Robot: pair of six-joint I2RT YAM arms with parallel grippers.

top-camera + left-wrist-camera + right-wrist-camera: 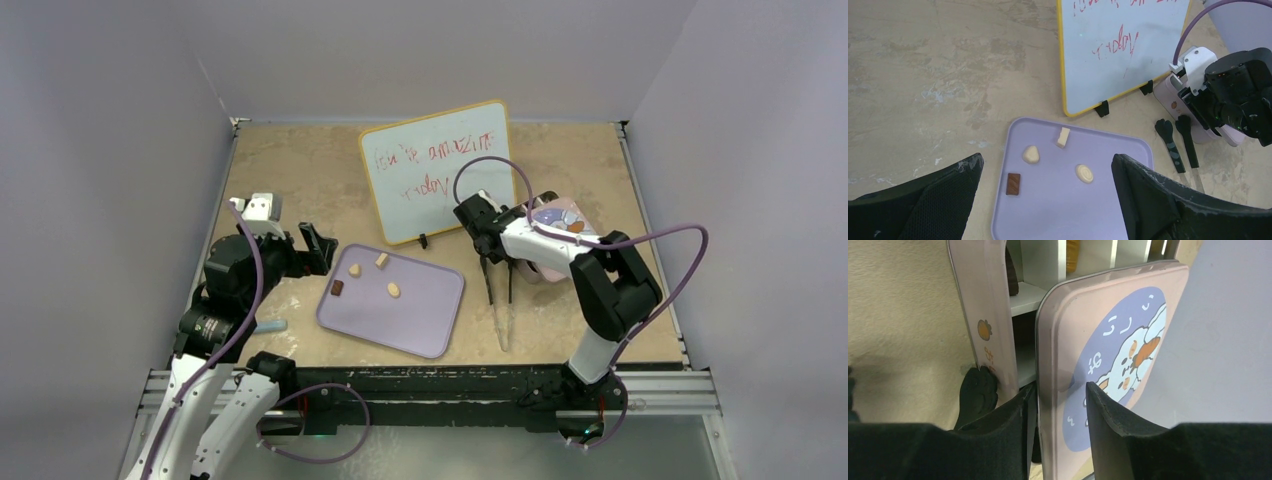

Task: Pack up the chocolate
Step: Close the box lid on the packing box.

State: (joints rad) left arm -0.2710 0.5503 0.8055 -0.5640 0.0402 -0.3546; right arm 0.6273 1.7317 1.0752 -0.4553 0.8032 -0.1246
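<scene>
Your right tool (1060,390) stands partly parted astride the rim of the pink cartoon-printed lid (1108,340), so draw straight back without toppling it onto the pale pink gridded box (983,315); four chocolate pieces (394,290) lie on the lavender tray (420,322), centre of the top view, beside your wide, empty left tool (1047,160).

1. Top view: far above the lavender tray (425,320), behind its near edge, looking down.
2. Left wrist: just left of the tray, nearer, facing across it; the top view shares it.
3. Right wrist: right of the tray, very close on a pink lid (1108,365).
</scene>
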